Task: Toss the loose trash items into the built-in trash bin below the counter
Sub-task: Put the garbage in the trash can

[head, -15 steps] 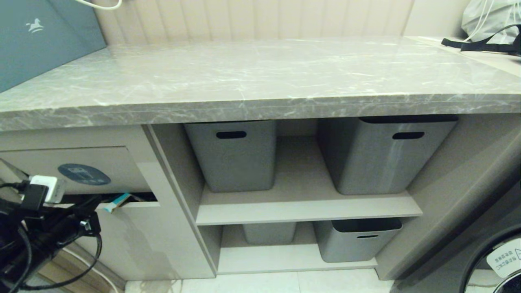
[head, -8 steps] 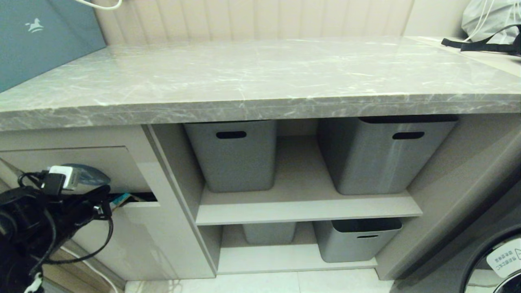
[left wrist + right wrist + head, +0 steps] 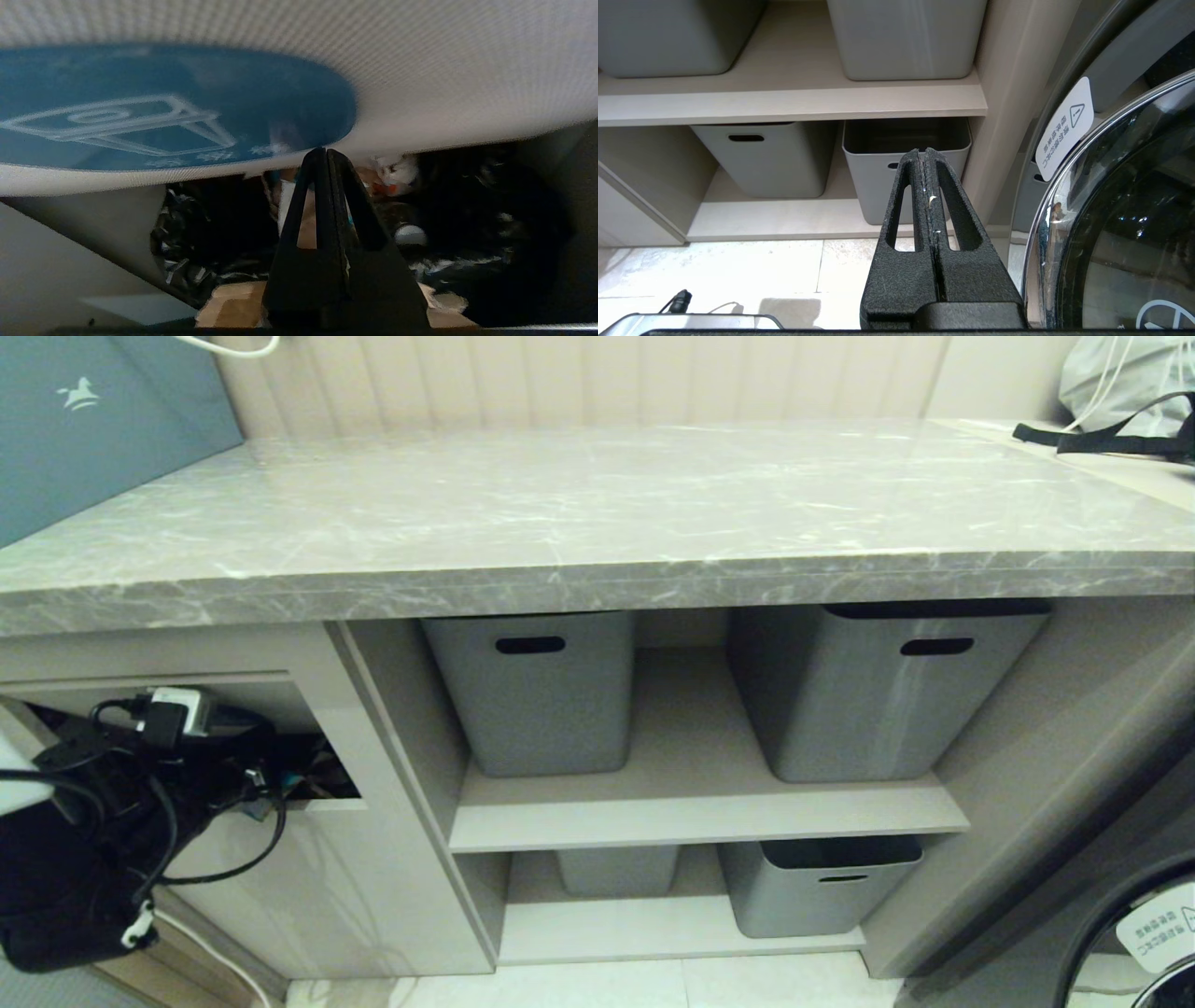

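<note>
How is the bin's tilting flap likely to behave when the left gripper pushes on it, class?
The flap probably swings stiffly as one panel: it stays flat while tilted inward. It seems light, since the shut left gripper alone props it. Likely it drops back once released.

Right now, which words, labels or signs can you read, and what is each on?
No words read clearly.
Blue oval sticker on the trash bin flap: white bin icon; print beneath blurred.
White label on the washer door: warning triangle; Chinese characters too small.
Teal panel: white horse logo only.
</note>
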You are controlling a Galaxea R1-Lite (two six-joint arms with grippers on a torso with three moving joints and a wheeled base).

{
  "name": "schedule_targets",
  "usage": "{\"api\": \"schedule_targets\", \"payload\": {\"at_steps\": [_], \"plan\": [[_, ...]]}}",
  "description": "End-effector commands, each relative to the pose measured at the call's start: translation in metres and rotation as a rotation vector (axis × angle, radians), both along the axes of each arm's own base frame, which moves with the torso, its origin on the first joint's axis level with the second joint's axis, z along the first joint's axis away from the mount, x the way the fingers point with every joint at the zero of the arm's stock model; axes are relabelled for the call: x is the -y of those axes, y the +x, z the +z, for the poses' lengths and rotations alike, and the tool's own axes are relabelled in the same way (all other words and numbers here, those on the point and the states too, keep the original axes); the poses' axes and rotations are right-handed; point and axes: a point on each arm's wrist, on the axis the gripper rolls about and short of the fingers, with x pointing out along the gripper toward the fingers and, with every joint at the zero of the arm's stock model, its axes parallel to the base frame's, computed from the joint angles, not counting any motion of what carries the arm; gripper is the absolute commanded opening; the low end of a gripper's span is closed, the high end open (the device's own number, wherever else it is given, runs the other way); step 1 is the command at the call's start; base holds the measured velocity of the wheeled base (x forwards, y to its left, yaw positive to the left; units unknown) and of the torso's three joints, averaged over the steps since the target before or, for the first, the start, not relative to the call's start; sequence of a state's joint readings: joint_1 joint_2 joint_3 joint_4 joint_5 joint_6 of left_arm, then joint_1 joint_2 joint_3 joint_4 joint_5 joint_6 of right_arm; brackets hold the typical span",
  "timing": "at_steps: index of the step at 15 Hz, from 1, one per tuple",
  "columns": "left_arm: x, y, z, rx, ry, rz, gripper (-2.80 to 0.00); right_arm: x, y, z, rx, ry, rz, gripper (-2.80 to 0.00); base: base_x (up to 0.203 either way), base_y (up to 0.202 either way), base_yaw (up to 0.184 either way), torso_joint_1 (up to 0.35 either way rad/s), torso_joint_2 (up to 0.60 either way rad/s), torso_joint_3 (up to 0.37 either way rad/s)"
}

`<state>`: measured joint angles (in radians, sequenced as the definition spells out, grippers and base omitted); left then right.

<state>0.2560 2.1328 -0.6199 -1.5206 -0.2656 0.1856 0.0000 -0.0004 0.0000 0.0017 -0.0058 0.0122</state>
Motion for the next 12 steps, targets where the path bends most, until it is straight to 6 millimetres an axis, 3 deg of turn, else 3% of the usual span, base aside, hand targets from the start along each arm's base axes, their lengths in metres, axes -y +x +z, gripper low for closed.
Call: {"api": "schedule_targets", "payload": {"at_steps": [1, 6, 12], "plan": [[-0.001, 0.003, -0.002, 0.007, 0.003, -0.001, -2.80, 0.000, 0.000, 0.000, 0.000, 0.000, 0.000, -2.80, 0.000, 0.000, 0.000, 0.000, 0.00, 0.000], [0.003, -0.014, 0.006, -0.003, 0.002, 0.002, -2.80, 0.000, 0.000, 0.000, 0.000, 0.000, 0.000, -2.80, 0.000, 0.000, 0.000, 0.000, 0.00, 0.000], [0.018, -0.072, 0.014, -0.074, -0.016, 0.008, -2.80, 0.000, 0.000, 0.000, 0.000, 0.000, 0.000, -2.80, 0.000, 0.000, 0.000, 0.000, 0.00, 0.000]]}}
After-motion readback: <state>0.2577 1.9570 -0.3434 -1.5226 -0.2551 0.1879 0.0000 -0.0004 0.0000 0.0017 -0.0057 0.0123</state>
